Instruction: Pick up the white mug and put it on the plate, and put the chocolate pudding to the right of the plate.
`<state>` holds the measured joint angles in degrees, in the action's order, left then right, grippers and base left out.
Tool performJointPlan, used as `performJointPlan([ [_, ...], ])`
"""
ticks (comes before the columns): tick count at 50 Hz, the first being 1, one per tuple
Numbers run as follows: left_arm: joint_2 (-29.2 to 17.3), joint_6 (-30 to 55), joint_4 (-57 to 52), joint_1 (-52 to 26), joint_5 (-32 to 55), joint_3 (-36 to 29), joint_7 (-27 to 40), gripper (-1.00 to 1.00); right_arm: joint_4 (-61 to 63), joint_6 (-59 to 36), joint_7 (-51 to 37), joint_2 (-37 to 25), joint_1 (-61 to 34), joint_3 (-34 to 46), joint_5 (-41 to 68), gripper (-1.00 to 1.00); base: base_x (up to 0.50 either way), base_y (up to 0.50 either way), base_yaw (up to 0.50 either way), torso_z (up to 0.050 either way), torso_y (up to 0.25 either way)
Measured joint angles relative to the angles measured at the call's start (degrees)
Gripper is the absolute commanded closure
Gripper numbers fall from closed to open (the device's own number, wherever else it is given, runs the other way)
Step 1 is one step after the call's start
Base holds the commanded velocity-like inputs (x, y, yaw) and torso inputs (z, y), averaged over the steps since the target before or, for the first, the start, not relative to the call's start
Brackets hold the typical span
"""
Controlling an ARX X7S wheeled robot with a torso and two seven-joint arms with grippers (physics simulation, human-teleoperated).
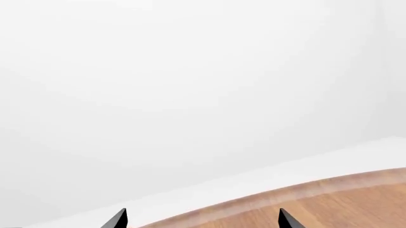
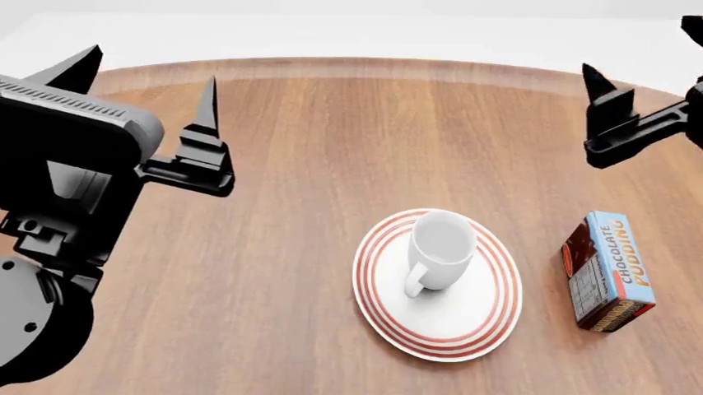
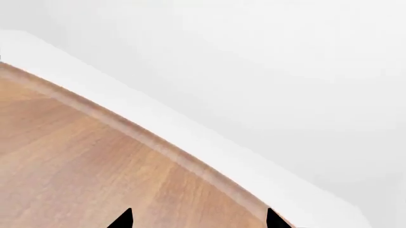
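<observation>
White mug (image 2: 442, 247) stands on the plate (image 2: 483, 317), chocolate pudding (image 2: 607, 271) at right.
Left gripper (image 2: 148, 82) and right gripper (image 3: 198, 219) hang with fingers spread wide, holding nothing.

"CHOCOLATE PUDDING", orange letters, on chocolate pudding (image 2: 611, 270) carton's blue face.

White mug (image 2: 443, 243), red-ringed plate (image 2: 483, 317) (white), blue-orange pudding carton (image 2: 621, 259)
</observation>
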<state>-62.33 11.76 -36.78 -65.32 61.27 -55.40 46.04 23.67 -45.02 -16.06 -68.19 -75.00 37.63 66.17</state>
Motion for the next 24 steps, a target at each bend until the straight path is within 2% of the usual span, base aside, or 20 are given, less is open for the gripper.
performJointPlan([
  [14,-3.4,-2.7,-4.3,2.3,-1.4,1.5,5.4,-1.0,15.2,28.0,-16.7,-12.3,17.5,-6.3,3.9,-1.0,0.0,0.0,0.0,0.0,0.0],
  [24,-6.9,-4.1,-8.2,4.3,-4.6,3.0,13.5,-1.0,21.3,48.5,-31.6,-18.9,27.6,-4.5,-2.6,-1.0,0.0,0.0,0.0,0.0,0.0],
])
